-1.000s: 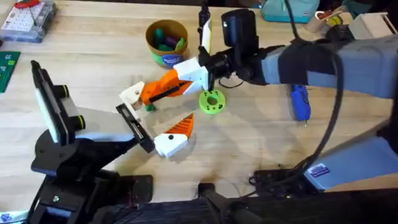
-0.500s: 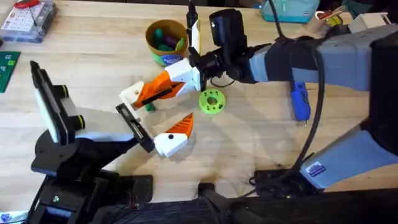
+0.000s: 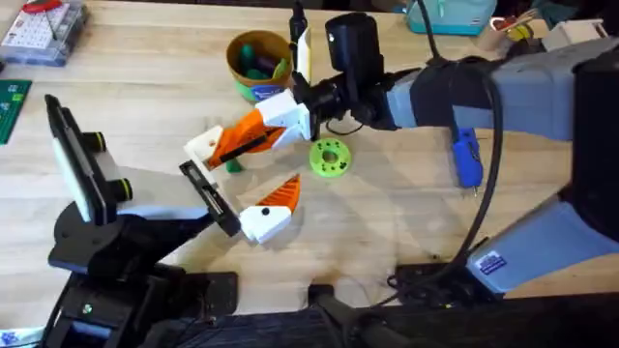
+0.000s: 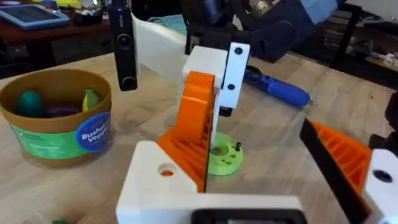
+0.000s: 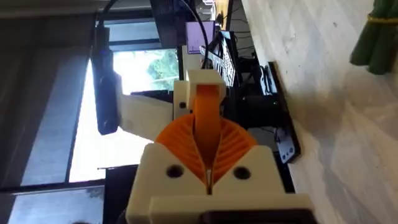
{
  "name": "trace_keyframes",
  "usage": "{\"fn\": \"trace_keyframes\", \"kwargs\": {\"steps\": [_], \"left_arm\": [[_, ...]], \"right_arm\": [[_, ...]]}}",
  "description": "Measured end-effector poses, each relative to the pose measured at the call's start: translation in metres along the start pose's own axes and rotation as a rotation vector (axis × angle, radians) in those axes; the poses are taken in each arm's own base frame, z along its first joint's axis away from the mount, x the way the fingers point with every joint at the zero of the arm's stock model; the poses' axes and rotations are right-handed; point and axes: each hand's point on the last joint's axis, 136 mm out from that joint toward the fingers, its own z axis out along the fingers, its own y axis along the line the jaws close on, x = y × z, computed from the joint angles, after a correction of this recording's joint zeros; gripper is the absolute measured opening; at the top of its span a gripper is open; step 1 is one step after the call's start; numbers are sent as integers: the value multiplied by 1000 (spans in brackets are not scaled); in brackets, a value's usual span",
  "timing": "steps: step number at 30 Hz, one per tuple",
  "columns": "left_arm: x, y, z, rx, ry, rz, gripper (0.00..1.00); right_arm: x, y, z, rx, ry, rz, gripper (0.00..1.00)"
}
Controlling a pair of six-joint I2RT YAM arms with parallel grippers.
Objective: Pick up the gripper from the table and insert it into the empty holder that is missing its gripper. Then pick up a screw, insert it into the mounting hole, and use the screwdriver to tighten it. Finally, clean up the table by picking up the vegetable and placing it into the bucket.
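Note:
The loose gripper, a white base with an orange ribbed pad, is tilted over the table. My right gripper is shut on its orange end. Its white base lies by the free end of my left gripper's black holder rail; I cannot tell if it is seated. The left gripper's mounted finger stands far from it. The vegetable lies just beneath. The screwdriver lies to the right. The bucket holds toy vegetables.
A lime-green disc with holes lies beside the grippers with a small dark screw standing on it. A teal container is at the back right. A parts box sits at the back left.
My right arm has shifted a little to the left and toward the back with the loose gripper in its grasp. Over the last half second it has held still.

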Motion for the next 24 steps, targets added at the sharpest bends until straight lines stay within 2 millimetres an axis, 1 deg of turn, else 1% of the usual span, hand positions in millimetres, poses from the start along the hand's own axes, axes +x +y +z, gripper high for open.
{"fn": "trace_keyframes", "kwargs": {"steps": [8,21,24], "left_arm": [[0,0,0,-1,0,0,994],[0,0,0,0,0,0,994],[0,0,0,0,0,0,994]], "right_arm": [[-1,0,5,9,-7,-16,7],[-2,0,5,11,-10,-17,7],[-1,0,5,11,-9,-14,58]]}}
